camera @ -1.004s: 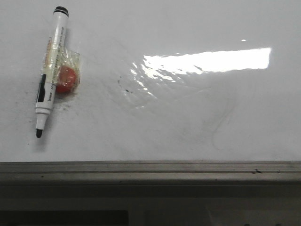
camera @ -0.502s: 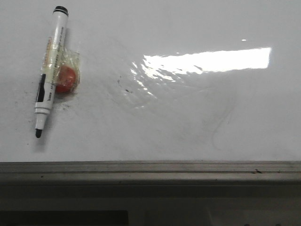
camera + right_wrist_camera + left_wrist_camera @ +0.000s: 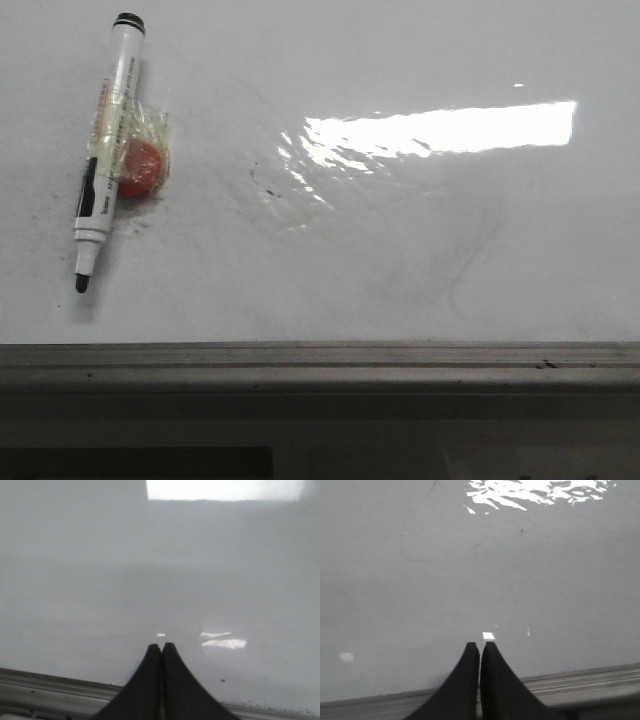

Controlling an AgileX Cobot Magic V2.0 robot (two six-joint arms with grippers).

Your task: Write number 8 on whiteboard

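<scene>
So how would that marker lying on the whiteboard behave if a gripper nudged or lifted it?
The marker looks stiff and light. Its round barrel would probably roll on the glossy whiteboard, though the taped-on red lump may check that. The uncapped tip may smear ink.

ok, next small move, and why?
Probably open the left gripper and reach toward the marker. The whiteboard shows only smudges, no 8; the uncapped marker lies untouched at its left side, and both grippers, right too, are shut and empty.
</scene>
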